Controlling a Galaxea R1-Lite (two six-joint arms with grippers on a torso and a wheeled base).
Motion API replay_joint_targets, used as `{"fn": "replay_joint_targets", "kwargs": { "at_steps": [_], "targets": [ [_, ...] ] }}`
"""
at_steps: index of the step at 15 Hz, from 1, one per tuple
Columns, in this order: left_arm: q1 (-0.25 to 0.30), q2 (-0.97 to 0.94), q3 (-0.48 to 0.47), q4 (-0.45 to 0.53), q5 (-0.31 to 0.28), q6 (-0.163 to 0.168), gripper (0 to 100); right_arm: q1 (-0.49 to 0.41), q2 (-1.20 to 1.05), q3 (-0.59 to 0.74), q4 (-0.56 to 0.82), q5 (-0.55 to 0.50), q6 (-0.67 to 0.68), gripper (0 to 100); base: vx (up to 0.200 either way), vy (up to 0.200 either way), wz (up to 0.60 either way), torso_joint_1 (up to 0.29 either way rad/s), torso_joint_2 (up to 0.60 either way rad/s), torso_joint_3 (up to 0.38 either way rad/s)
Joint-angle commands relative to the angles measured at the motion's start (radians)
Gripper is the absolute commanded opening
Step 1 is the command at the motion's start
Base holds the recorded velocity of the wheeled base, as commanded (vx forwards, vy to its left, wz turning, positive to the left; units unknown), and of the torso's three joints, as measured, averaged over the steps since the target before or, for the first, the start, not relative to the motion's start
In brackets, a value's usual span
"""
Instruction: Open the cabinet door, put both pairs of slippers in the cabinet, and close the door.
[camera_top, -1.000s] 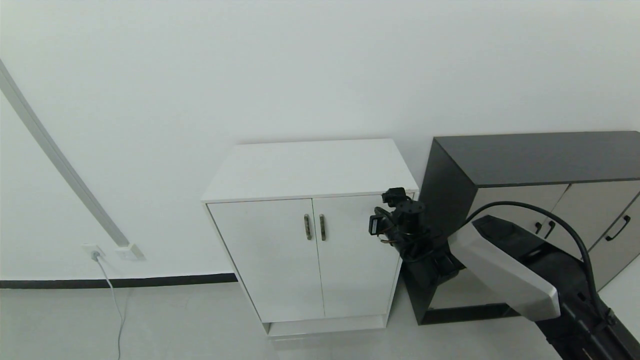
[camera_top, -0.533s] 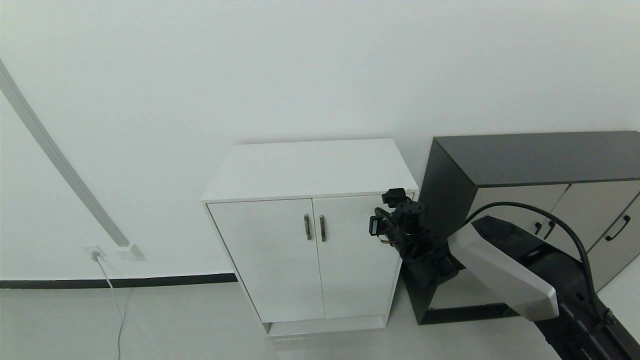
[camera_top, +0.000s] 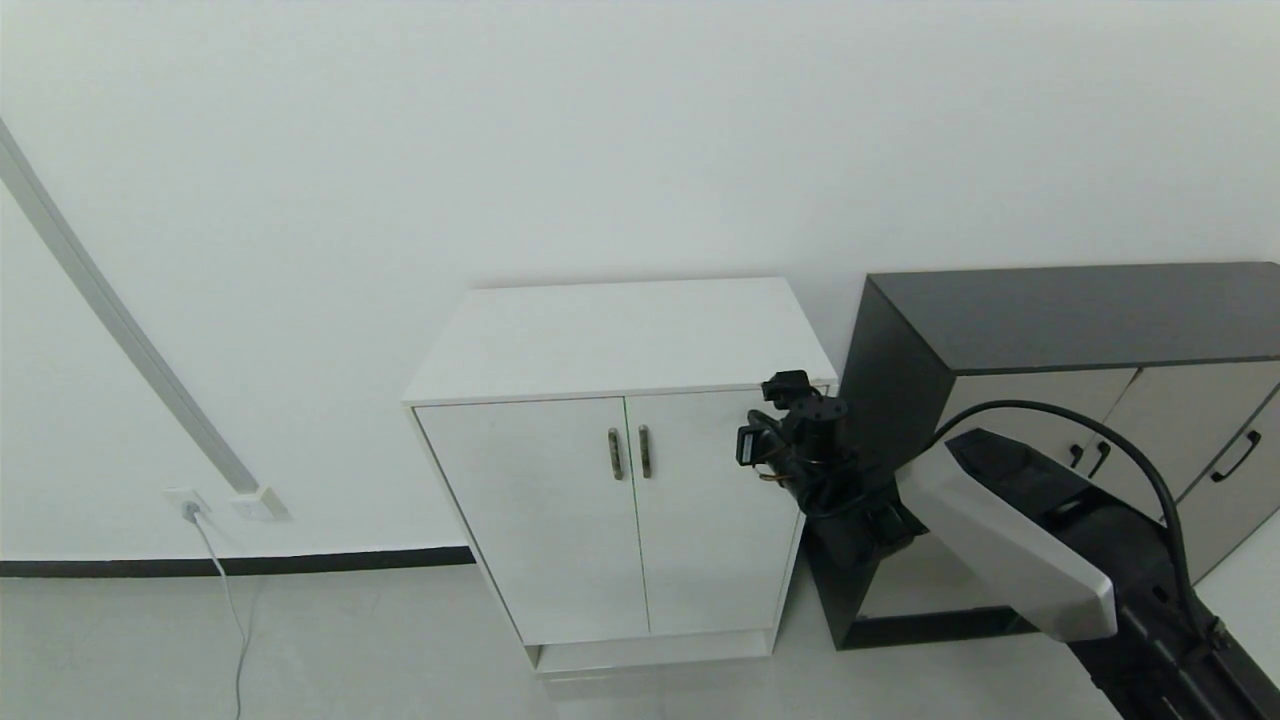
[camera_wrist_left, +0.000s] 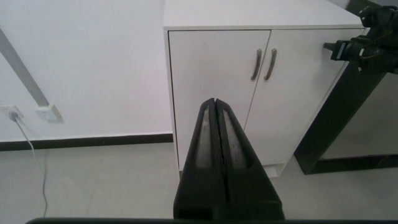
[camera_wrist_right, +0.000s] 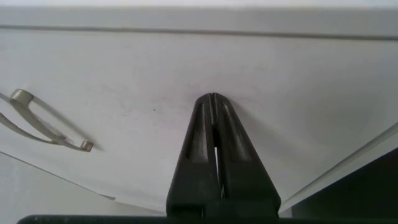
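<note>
- The white cabinet (camera_top: 620, 340) stands on the floor (camera_top: 350, 650) against the wall, just beside a dark cabinet (camera_top: 1060, 310) on its right.
- Its 2 doors are both shut: the left door (camera_top: 540, 510) and the right door (camera_top: 700, 530) meet at a thin centre seam.
- 2 metal handles sit upright on either side of that seam, near the top of the doors: the left handle (camera_top: 615, 454) and the right handle (camera_top: 645, 453).
- The right arm (camera_top: 1000, 540) reaches from the lower right across the front of the dark cabinet, and its wrist is at the upper right corner of the right door.
- The right gripper (camera_wrist_right: 213, 98) is clenched, its 2 fingers pressed together with nothing between them.
- Its tip points at the face of the right door just below the cabinet's top edge. Whether it touches the panel I cannot tell.
- In the right wrist view a door handle (camera_wrist_right: 43, 121) lies off to one side of the gripper, apart from it.
- The left gripper (camera_wrist_left: 214, 102) is also clenched on nothing, fingers flat against each other. It is held well apart from the cabinet and aims at the left door.
- On the wall to the left of the cabinet is a socket (camera_top: 185, 500), with a grey cable (camera_top: 232, 610) hanging from it to the floor.
</note>
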Motion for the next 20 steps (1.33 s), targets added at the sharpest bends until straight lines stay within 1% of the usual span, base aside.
{"fn": "replay_joint_targets", "kwargs": {
  "at_steps": [1, 4, 6, 7, 11, 13, 15, 17, 19, 20],
  "targets": [
    [0.000, 0.000, 0.000, 0.000, 0.000, 0.000, 0, 0.000, 0.000, -0.007, 0.001, 0.000, 0.000, 0, 0.000, 0.000, 0.00, 0.000, 0.00, 0.000],
    [0.000, 0.000, 0.000, 0.000, 0.000, 0.000, 0, 0.000, -0.001, -0.001, -0.002, -0.001, 0.000, 0, 0.000, 0.000, 0.00, 0.000, 0.00, 0.000],
    [0.000, 0.000, 0.000, 0.000, 0.000, 0.000, 0, 0.005, -0.020, 0.042, -0.008, -0.004, 0.001, 0, 0.000, 0.000, 0.00, 0.000, 0.00, 0.000],
    [0.000, 0.000, 0.000, 0.000, 0.000, 0.000, 0, 0.009, -0.067, 0.113, -0.020, -0.003, 0.001, 0, 0.000, 0.000, 0.00, 0.000, 0.00, 0.000],
    [0.000, 0.000, 0.000, 0.000, -0.001, -0.002, 0, 0.005, -0.185, 0.300, -0.102, -0.004, 0.001, 0, 0.000, 0.000, 0.00, 0.000, 0.00, 0.000],
    [0.000, 0.000, 0.000, 0.000, -0.001, 0.000, 0, 0.003, -0.282, 0.446, -0.149, -0.007, 0.001, 0, 0.000, 0.000, 0.00, 0.000, 0.00, 0.000],
    [0.000, 0.000, 0.000, 0.000, -0.001, 0.000, 0, -0.003, -0.366, 0.595, -0.232, -0.021, -0.002, 0, 0.000, 0.000, 0.00, 0.000, 0.00, 0.000],
    [0.000, 0.000, 0.000, 0.000, -0.001, 0.000, 0, -0.034, -0.469, 0.753, -0.297, -0.021, -0.014, 0, 0.000, 0.000, 0.00, 0.000, 0.00, 0.000],
    [0.000, 0.000, 0.000, 0.000, -0.001, 0.000, 0, -0.072, -0.544, 0.840, -0.332, -0.021, -0.017, 0, 0.000, 0.000, 0.00, 0.000, 0.00, 0.000],
    [0.000, 0.000, 0.000, 0.000, -0.001, -0.002, 0, -0.115, -0.613, 0.921, -0.346, -0.021, -0.017, 0, 0.000, 0.000, 0.00, 0.000, 0.00, 0.000]
  ]
}}
